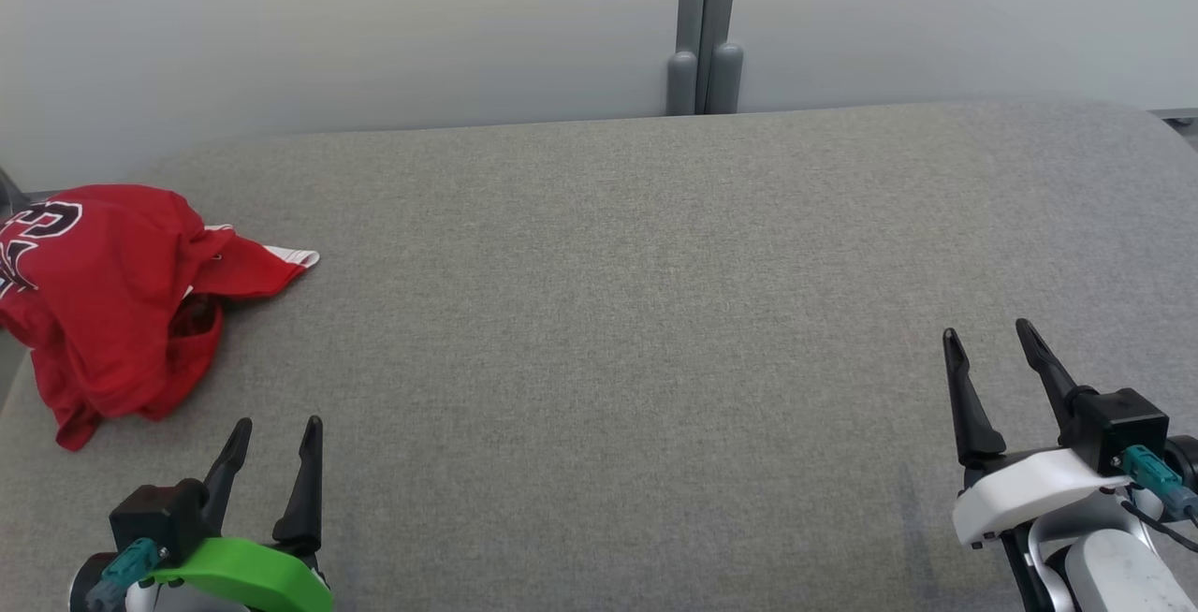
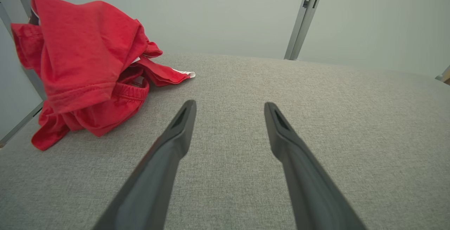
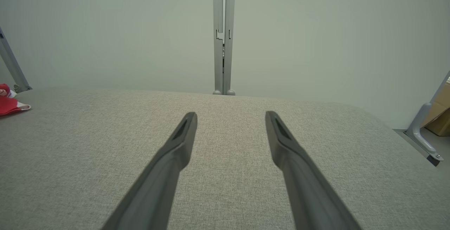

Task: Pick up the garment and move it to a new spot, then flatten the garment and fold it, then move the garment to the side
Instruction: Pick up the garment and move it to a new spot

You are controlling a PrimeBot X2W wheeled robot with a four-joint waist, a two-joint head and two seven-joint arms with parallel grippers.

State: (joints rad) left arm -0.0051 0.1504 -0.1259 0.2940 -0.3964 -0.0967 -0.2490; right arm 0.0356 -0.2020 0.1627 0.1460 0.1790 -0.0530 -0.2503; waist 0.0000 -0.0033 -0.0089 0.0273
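A red garment (image 1: 112, 298) with black-and-white lettering lies crumpled in a heap at the far left edge of the grey fabric table (image 1: 618, 313). The left wrist view shows the garment (image 2: 88, 64) up and to the left of the fingers. A small corner of the garment (image 3: 8, 105) peeks in at the left border of the right wrist view. My left gripper (image 1: 279, 429) hovers open near the table's front left, just to the right of the heap and apart from it. At the front right, my right gripper (image 1: 987, 331) stands open, holding nothing.
A pale wall runs behind the table, with a grey vertical post (image 1: 704, 27) at its middle. The table's left edge lies right under the heap. A metal bracket and a cardboard box (image 3: 439, 115) sit beyond the table's right edge.
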